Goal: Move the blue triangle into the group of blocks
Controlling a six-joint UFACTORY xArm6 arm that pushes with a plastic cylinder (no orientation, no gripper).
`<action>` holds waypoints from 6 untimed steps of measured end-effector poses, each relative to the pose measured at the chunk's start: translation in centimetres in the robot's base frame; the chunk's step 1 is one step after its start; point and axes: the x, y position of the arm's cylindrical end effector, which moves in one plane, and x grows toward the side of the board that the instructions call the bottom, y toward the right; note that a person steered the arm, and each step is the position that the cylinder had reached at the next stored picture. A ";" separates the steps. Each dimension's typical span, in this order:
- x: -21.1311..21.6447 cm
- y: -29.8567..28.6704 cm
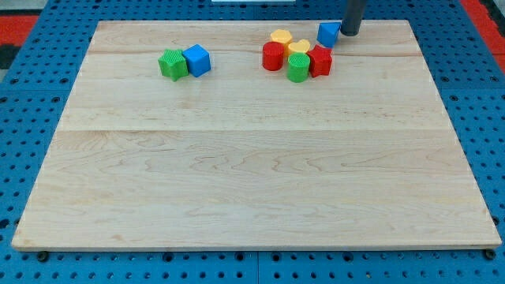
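Touching the blue triangle (328, 33) from the view's right with my tip (349, 33), a bare rod gripping nothing; triangle near the board's (252, 173) top edge. Just beside the cluster: yellow blocks (289, 42), red cylinder (273, 56), green cylinder (298, 68), red block (320, 61).

blue triangle (328, 33), red cylinder (273, 56), green cylinder (298, 68), pale wood board (252, 173)

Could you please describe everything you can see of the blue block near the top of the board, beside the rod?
The blue triangle is a small, solid-looking block with a lighter top face and darker sides. It lies flat on the wooden board near the view's top edge. My tip is right against its right side. The red block and yellow block of the group sit just below-left; contact is unclear.
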 end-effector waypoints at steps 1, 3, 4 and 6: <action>0.1 -1.0; -0.3 -1.9; -3.2 0.0; -1.5 -4.1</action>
